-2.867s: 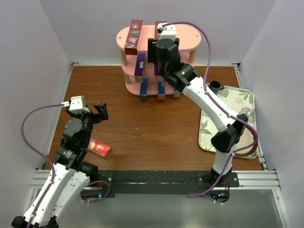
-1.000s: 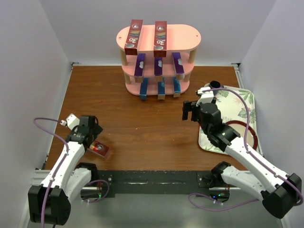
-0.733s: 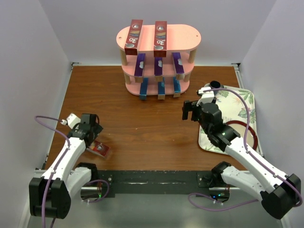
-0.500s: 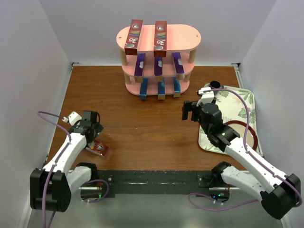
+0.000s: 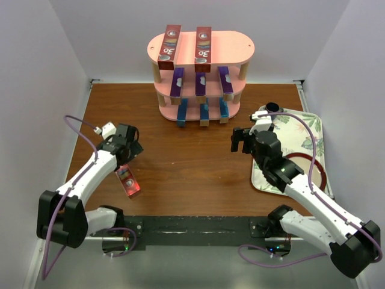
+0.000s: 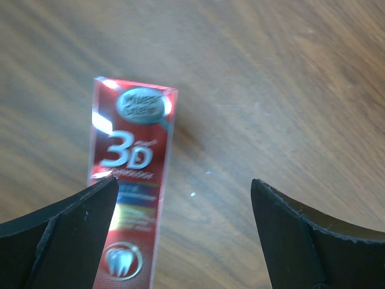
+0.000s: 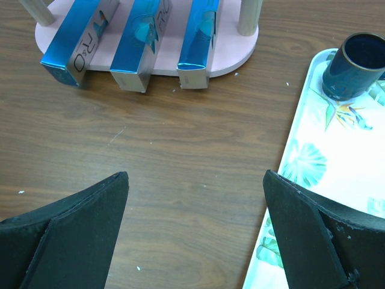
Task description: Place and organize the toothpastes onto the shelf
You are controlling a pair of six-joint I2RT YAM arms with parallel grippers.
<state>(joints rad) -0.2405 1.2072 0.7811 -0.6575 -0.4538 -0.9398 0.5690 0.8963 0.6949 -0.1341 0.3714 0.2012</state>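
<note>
- One red carton (image 5: 127, 182) lay flat near the table's near left corner, well apart from the shelf (image 5: 234, 47) at the far edge.
- The left jaws hung wide over it, empty.
- The carton sat off-centre, under one finger (image 6: 60, 235) rather than in the gap. My call: shift sideways to centre it, then drop and pinch across its narrow width, mid-length.
- The right jaws stood wide too, holding nothing, beside the tray (image 5: 305, 125) near the right edge.
- Two reds (image 5: 170, 42) lay on the top board; its bare right end looked the spot, parallel to them.
</note>
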